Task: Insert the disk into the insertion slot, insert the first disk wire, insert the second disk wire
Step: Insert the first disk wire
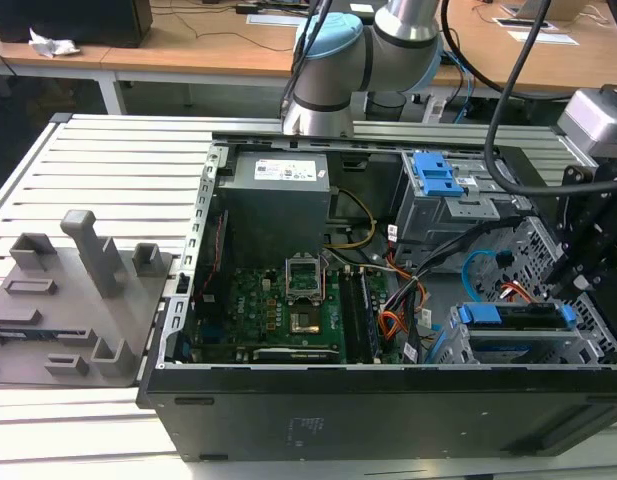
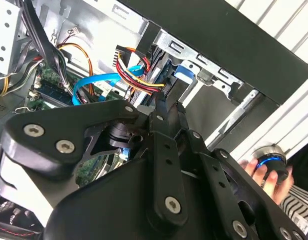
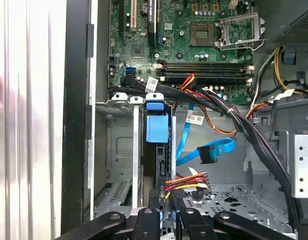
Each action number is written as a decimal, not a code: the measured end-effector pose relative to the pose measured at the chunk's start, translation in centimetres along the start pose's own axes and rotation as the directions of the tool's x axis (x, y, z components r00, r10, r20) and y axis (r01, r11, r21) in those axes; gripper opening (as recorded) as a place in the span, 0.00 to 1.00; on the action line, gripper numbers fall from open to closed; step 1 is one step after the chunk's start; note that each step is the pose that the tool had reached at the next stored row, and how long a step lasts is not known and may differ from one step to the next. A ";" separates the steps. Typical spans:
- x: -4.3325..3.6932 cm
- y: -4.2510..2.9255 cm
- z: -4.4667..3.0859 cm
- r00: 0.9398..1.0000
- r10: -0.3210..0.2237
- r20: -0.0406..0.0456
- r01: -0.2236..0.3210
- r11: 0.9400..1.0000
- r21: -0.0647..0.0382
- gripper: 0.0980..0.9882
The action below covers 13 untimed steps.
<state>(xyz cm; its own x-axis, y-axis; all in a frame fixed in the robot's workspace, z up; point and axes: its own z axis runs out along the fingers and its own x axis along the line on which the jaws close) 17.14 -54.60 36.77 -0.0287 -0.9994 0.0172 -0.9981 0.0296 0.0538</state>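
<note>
An open computer case [image 1: 388, 410] lies on a slatted bench [image 1: 108, 150]. At its corner on the exterior view's right, a grey perforated drive cage [image 3: 116, 150] holds the disk [image 1: 515, 318]. The disk stands on edge in the bay, showing a thin dark side framed by bright blue caddy rails. Its long axis runs left to right in the exterior view, and the blue pull tab faces the motherboard [image 1: 273, 300]. A taller grey box with a blue latch [image 1: 435, 178] stands just beyond the cage. A light blue cable [image 3: 208, 150] loops loose beside the disk, and a thin orange-red wire [image 1: 520, 292] arcs near it. A bundle of red, yellow and black wires [image 3: 186, 181] crosses in front of the disk's near end. There the end effector [image 2: 166, 102] hangs; it is part open. A person's hand [image 2: 258, 167] rests outside the case.
</note>
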 end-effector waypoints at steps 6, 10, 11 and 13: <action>0.00 0.00 0.00 1.000 0.000 0.000 0.000 1.000 0.000 0.01; 0.00 0.00 0.00 1.000 0.000 0.001 0.000 1.000 0.000 0.01; 0.00 0.00 0.00 1.000 0.000 0.001 0.000 1.000 0.000 0.01; 0.02 0.75 0.06 1.000 0.000 0.001 0.000 1.000 0.000 0.01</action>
<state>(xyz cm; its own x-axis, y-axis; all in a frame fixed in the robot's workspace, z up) 16.39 -54.59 36.74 -0.0287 -0.9995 0.0163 -0.9981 0.0295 0.0538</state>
